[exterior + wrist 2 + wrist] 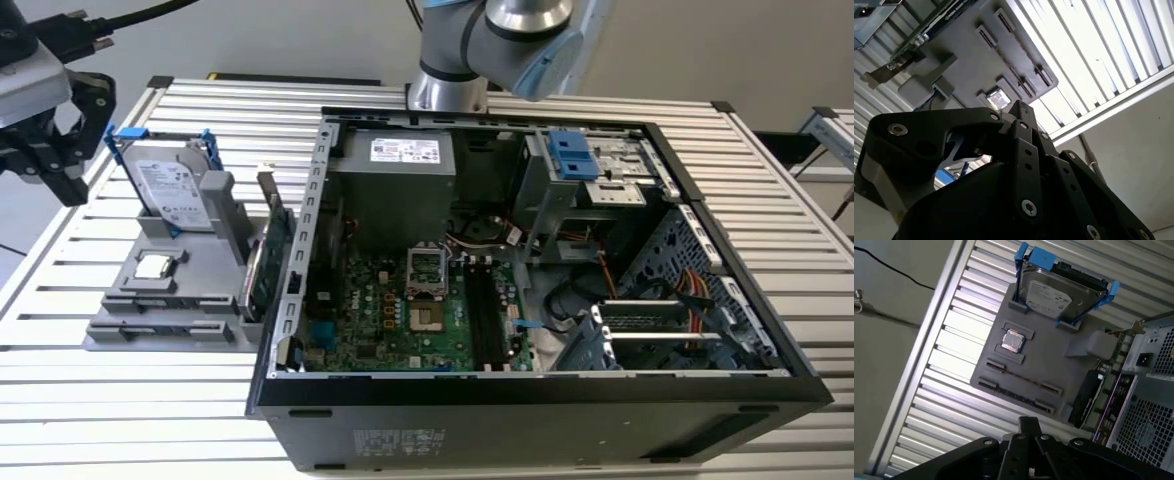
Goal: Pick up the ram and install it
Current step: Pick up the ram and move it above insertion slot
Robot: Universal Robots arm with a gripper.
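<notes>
The ram [1023, 378] is a slim dark strip standing edge-on between two end holders of the grey fixture tray [1054, 367]. My gripper [70, 192] hangs above the slatted table at the exterior view's left, apart from the tray [200, 310] and well above it. Both wrist views show its black fingers meeting at one tip [1029, 424] [1021, 107] with nothing between them. The open computer case [747, 270] lies in the middle of the table, and its black motherboard slots [487, 320] sit beside the processor socket.
On the tray stand a silver hard drive in a blue frame [171, 185], a small square chip [155, 266] and an upright green card [274, 255] against the case wall. The arm's base [447, 80] rises behind the case. The table edge [914, 370] runs close by.
</notes>
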